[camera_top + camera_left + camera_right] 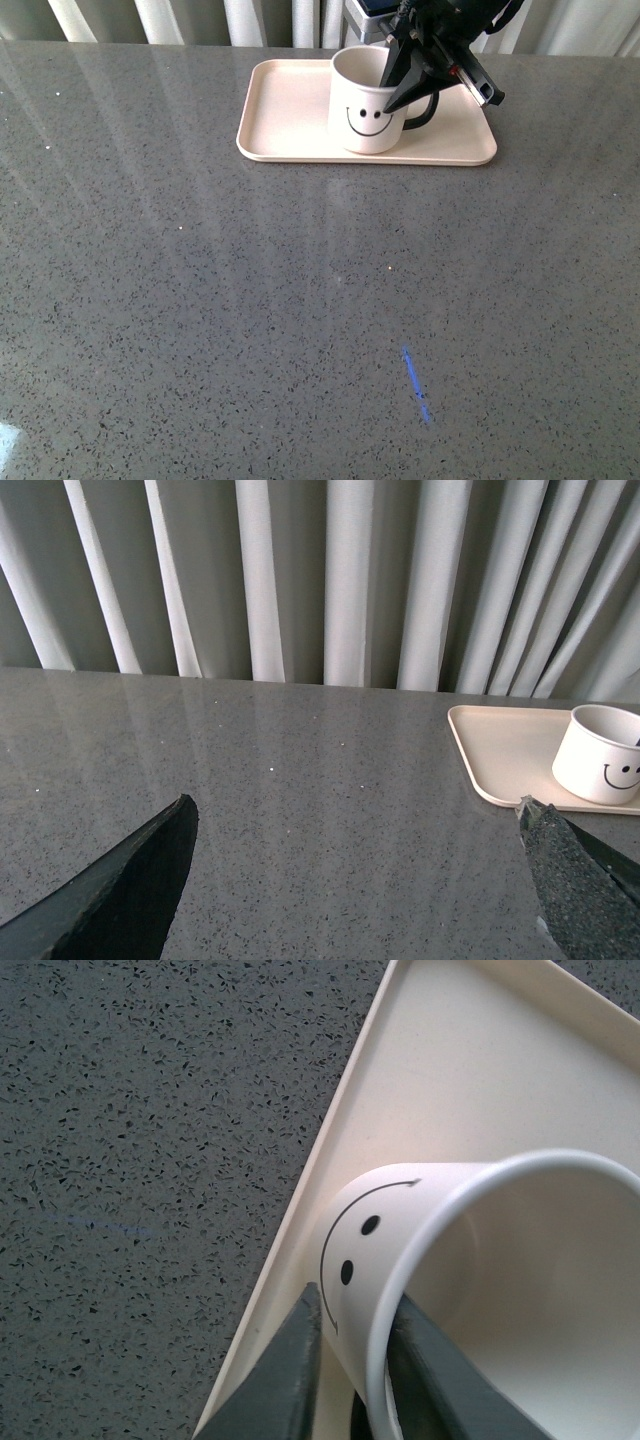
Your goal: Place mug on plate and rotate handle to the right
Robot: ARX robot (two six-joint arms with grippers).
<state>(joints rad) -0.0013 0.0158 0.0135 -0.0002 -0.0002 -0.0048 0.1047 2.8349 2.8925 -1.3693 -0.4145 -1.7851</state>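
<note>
The cream-white mug (362,110) with a black smiley face stands on the pale plate (285,120) at the far side of the table. Its black handle (425,112) points right. My right gripper (392,88) is shut on the mug's rim, one finger inside and one outside, as the right wrist view shows (352,1335) on the mug (470,1290) over the plate (440,1080). My left gripper (355,880) is open and empty, low over bare table; the mug (600,752) and plate (500,750) lie beyond its finger.
The grey speckled table (250,300) spreads toward me. A short blue mark (415,382) lies on it at the near right. Pale curtains (330,580) hang behind the table's far edge.
</note>
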